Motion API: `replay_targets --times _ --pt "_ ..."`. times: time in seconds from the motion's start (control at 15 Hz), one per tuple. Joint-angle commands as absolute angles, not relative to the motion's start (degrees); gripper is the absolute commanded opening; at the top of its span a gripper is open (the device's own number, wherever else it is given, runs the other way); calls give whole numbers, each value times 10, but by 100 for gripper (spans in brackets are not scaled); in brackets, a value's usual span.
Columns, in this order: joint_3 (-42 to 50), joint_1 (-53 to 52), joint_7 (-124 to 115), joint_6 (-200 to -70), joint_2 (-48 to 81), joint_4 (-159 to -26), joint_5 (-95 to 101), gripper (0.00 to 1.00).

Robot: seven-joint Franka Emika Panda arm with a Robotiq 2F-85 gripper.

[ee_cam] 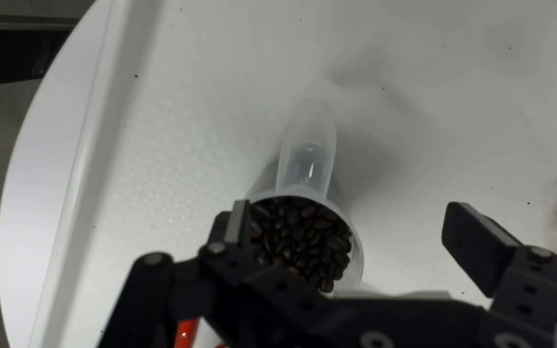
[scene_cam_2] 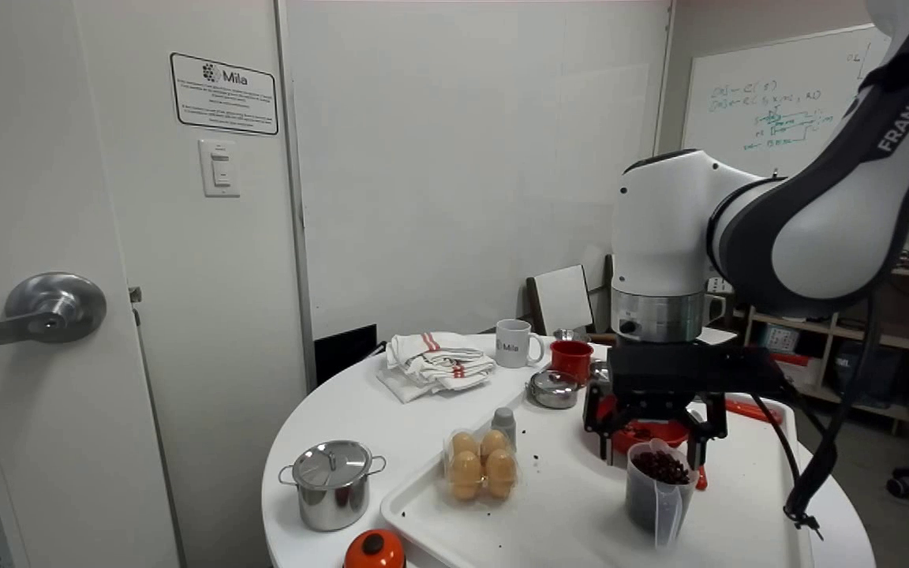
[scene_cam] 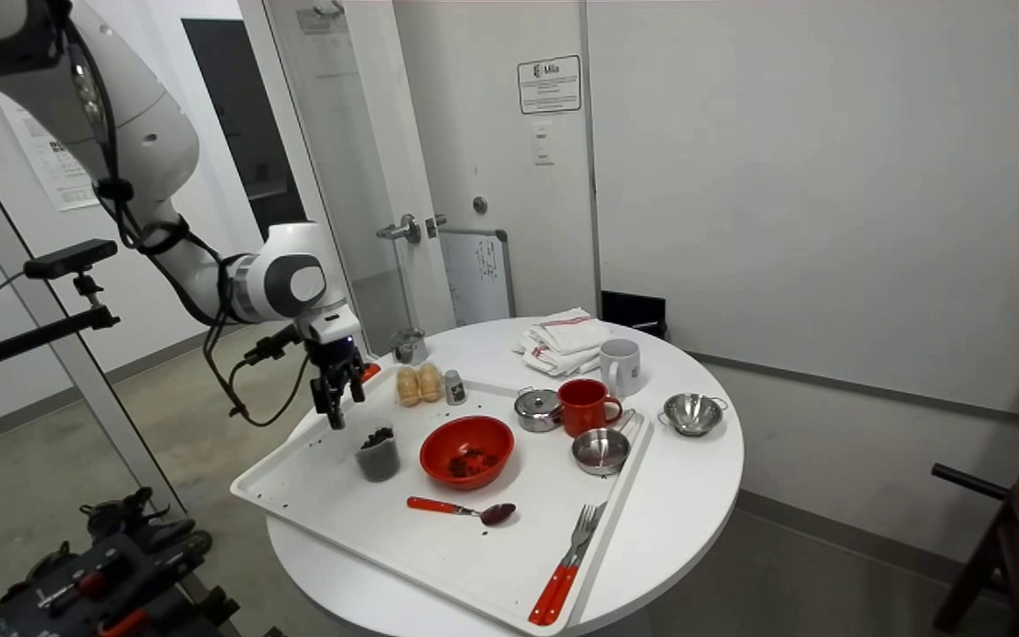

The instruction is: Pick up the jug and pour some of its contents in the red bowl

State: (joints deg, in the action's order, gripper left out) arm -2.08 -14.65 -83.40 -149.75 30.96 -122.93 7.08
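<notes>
The jug is a small translucent grey plastic one with a handle, full of dark beans. It stands upright on the tray in both exterior views [scene_cam: 379,461] [scene_cam_2: 641,498] and in the wrist view [ee_cam: 307,166]. The wide red bowl [scene_cam: 474,433] stands beside it with some dark beans inside; my gripper and the jug partly hide the bowl in an exterior view [scene_cam_2: 666,433]. My gripper [scene_cam: 347,409] [scene_cam_2: 651,460] [ee_cam: 353,232] is open and empty, above the jug. In the wrist view one finger overlaps the jug's rim and the other is well to its side.
The white tray [scene_cam: 333,529] holds a red-handled spoon [scene_cam: 461,509], a fork and knife [scene_cam: 569,566], eggs [scene_cam_2: 482,465], a grey shaker [scene_cam: 455,387], a red mug [scene_cam: 582,407] and a silver pan [scene_cam: 601,451]. A lidded pot [scene_cam_2: 333,485] stands off the tray.
</notes>
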Motion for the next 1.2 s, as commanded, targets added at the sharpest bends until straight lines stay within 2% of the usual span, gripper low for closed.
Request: replay_targets --times 0.0,0.73,0.8,0.87,0.93,1.13 --pt "-17 -154 -805 -1466 317 -1217 44 100" --pt "-8 -176 -807 -1452 349 -1210 54 98" --pt "-7 -177 -806 -1454 351 -1211 54 74" --pt "-6 -179 -807 -1456 351 -1211 55 74" --pt "-6 -179 -805 -1455 352 -1210 54 69" --pt "-4 -178 -803 -1454 353 -1209 54 47"
